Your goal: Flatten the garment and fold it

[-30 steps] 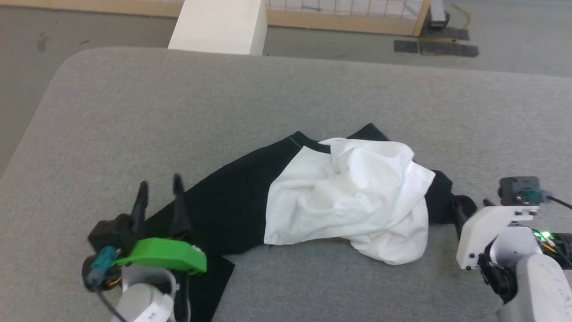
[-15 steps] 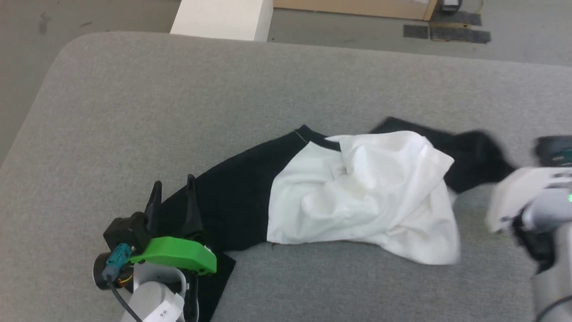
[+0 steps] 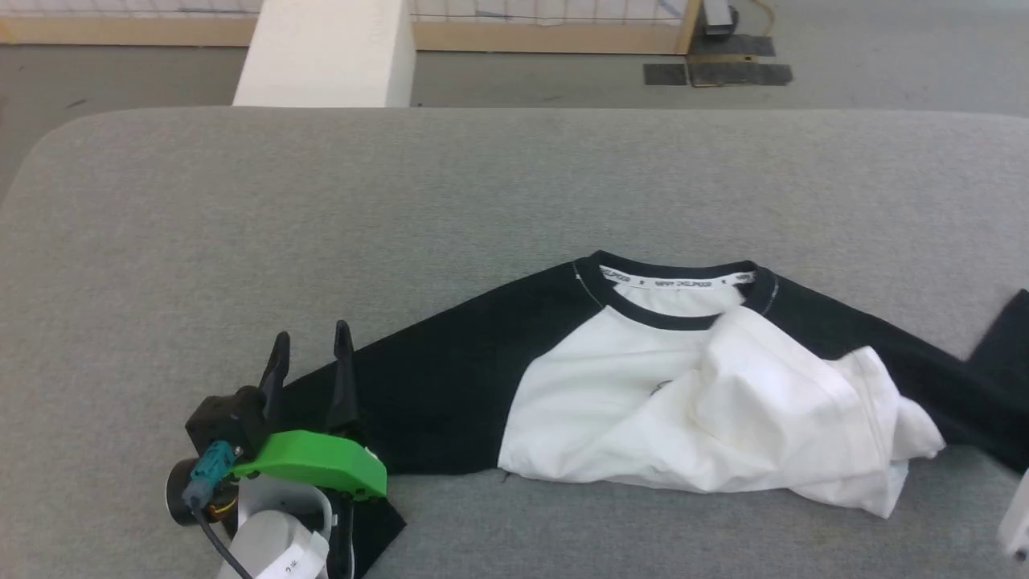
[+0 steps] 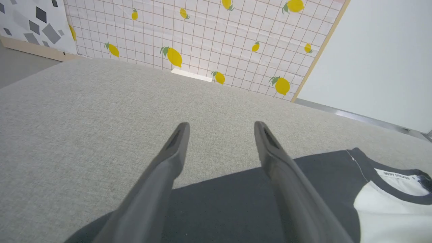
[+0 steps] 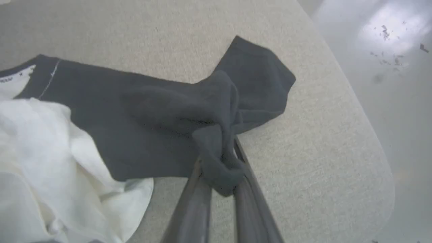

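Grey worktop (image 3: 482, 185): flattening judged underway; right pincer (image 5: 221, 163) was clamped on sleeve (image 5: 152, 111) of shirt (image 3: 611, 386), left pincer (image 3: 312, 338) spread; outward pull judged next.

ROBOT TEST LAB: I stand at a broad table (image 3: 514, 185) padded in grey cloth, its corners rounded, set on a bare grey floor (image 3: 96, 76). Behind it runs a wood-framed screen (image 4: 209, 37) papered with a grid and printed lemons. Beside that is a panel (image 4: 30, 23) of grey geometric shapes, and both stand like stage backdrops next to a plain pale wall (image 4: 378, 57). A square white pillar (image 3: 325, 52) rises just past the table's far edge, and dark mats (image 3: 715, 72) lie on the floor by the screen's foot. My left gripper (image 3: 312, 334) carries a bright green plastic cover and an exposed cable plug.
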Controlling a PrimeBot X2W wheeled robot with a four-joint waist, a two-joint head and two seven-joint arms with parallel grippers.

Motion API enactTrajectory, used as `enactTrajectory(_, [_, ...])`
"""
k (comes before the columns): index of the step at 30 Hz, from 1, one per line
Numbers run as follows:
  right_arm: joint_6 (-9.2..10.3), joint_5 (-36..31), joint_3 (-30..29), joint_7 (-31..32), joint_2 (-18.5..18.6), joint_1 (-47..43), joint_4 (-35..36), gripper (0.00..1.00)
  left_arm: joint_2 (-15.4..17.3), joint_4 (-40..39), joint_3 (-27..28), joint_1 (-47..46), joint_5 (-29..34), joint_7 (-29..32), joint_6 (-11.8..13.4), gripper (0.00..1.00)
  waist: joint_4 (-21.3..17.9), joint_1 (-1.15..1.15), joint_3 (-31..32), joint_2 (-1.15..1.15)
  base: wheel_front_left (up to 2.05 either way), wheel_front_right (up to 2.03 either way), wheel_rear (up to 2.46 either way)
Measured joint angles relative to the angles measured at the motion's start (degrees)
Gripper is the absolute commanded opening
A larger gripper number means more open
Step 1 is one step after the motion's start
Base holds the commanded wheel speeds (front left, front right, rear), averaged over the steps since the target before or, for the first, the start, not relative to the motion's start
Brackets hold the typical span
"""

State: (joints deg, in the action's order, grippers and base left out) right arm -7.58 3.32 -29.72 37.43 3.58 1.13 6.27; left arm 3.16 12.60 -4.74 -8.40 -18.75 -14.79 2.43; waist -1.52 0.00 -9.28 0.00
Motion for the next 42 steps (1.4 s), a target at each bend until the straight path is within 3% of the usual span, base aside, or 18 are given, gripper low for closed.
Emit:
enactTrajectory(3, [0.00,2.2,0.6,3.4,-0.6,-2.1,-2.9,0.00,0.0,0.3,-0.2,-0.1,0.1,0.0,-0.4,1.00,-1.1,0.00,-0.1,0.00,0.00,0.00,0.00])
enactTrajectory(4, [0.00,3.1,1.1,4.1,-0.6,-2.5,-3.8,0.08,0.0,0.6,-0.3,-0.1,0.1,0.0,-0.5,1.00,-1.4,0.00,-0.1,0.00,0.00,0.00,0.00])
enactTrajectory(5, [0.00,4.2,1.6,4.1,-0.6,-2.6,-4.8,0.33,0.0,0.8,-0.5,-0.2,0.2,0.0,-0.5,1.00,-1.7,0.00,-0.1,0.00,0.00,0.00,0.00])
enactTrajectory(6, [0.00,5.0,2.2,3.5,-0.6,-2.6,-5.4,1.00,0.0,1.1,-0.7,-0.2,0.2,0.0,-0.7,1.00,-2.0,0.00,0.0,0.00,0.00,0.00,0.00])
enactTrajectory(9, [0.00,6.3,3.6,-0.5,-0.7,-2.6,-5.7,1.00,0.0,2.3,-1.5,-0.2,0.8,0.0,-0.9,1.00,-2.4,0.00,0.5,0.00,0.00,0.00,0.00])
enactTrajectory(14, [0.01,6.1,5.1,-12.7,-0.6,-2.6,-4.5,1.00,0.1,4.3,-4.5,-1.4,3.0,2.1,-2.1,1.00,-3.0,0.00,1.8,0.00,0.00,0.00,0.00])
enactTrajectory(24, [0.00,1.7,16.3,-29.0,0.0,-3.8,1.5,1.00,0.7,12.2,-12.7,-15.8,7.1,19.2,-5.6,1.00,-4.9,0.00,1.5,0.00,0.00,0.00,0.00])
enactTrajectory(32, [0.00,1.6,21.9,-32.6,0.7,-3.3,1.5,1.00,1.5,23.2,-15.3,-27.0,8.3,35.0,-6.4,1.00,-8.0,0.00,-0.5,0.00,0.00,0.00,0.00])
enactTrajectory(42, [0.00,3.3,25.0,-34.5,0.7,-0.1,-1.0,1.00,4.6,30.8,-17.8,-34.4,9.2,49.9,-8.3,1.00,-11.6,0.00,-4.2,0.00,0.00,0.00,0.00])
